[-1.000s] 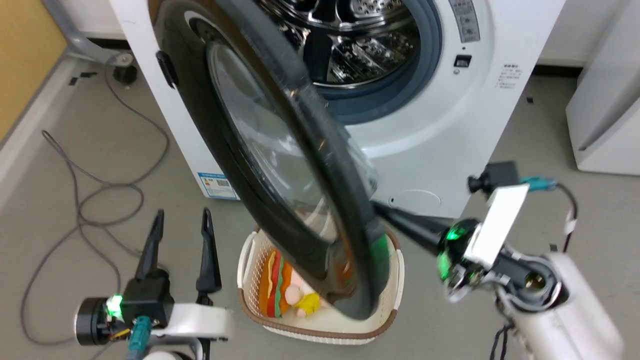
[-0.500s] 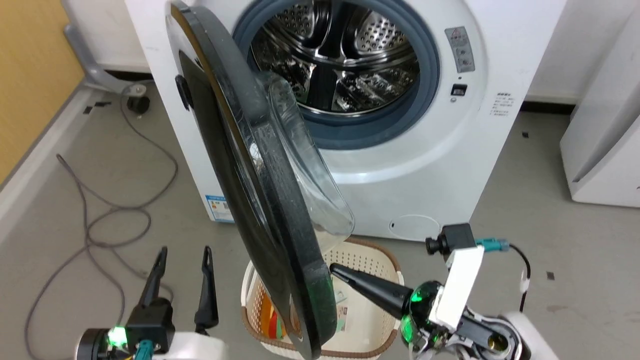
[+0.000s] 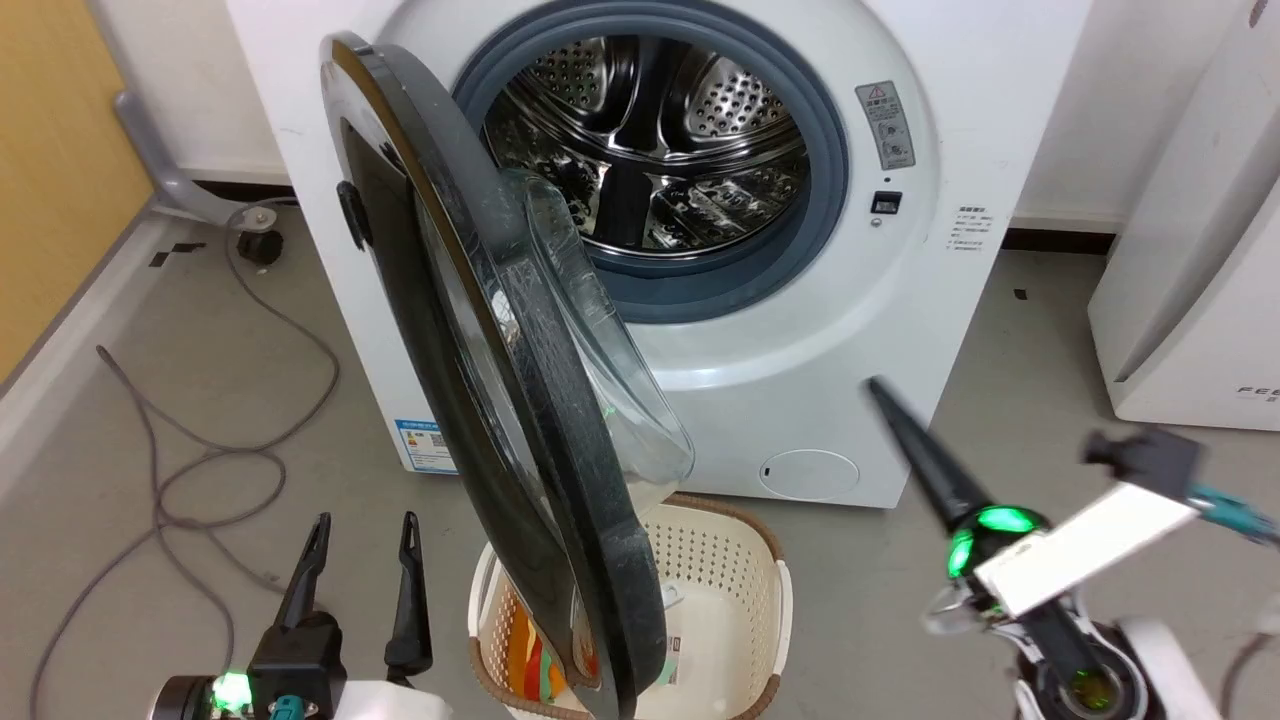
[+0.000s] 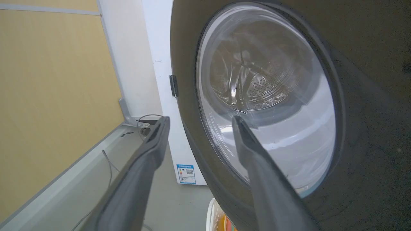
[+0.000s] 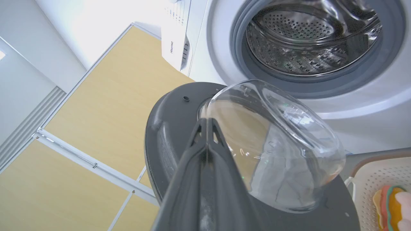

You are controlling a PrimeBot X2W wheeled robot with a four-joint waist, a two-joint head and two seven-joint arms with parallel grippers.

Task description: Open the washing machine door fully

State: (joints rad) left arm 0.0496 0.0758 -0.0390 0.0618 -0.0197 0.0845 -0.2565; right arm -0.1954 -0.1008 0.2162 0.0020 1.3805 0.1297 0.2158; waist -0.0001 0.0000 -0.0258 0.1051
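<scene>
Black left end effector [image 3: 364, 525]: fingers spread wide and holding nothing. It sits low at the left, apart from the door. In the left wrist view [image 4: 199, 118] it looks at the door's outer face.
Washing machine door [image 3: 520, 380]: swung out from the cabinet on its left-side hinge and seen nearly edge-on. Its free edge hangs over the basket. Judged partly open, with more swing probably left.
Door, build: 1 glossy black ring around 1 clear glass bowl [image 3: 600, 400] that bulges toward the drum.
Door, handling: judged rigid and fairly heavy. It should turn only about its hinge, so it is better pushed than lifted. The gloss looks slippery.
Door, contact point: the black ring [image 5: 167, 128] near the free edge, far from the hinge, looks best for leverage. The glass is smooth and breakable, so it is best avoided.
Drum [image 3: 650, 130]: steel, fully exposed inside its grey seal.
Basket [image 3: 780, 600]: cream, on the floor beneath the door's edge. It is a snag risk if the door sags.
Right end effector [image 3: 885, 398]: fingers pressed together and empty. It is right of the door and not touching it. In the right wrist view [image 5: 207, 122] it points at the door's inner face.
</scene>
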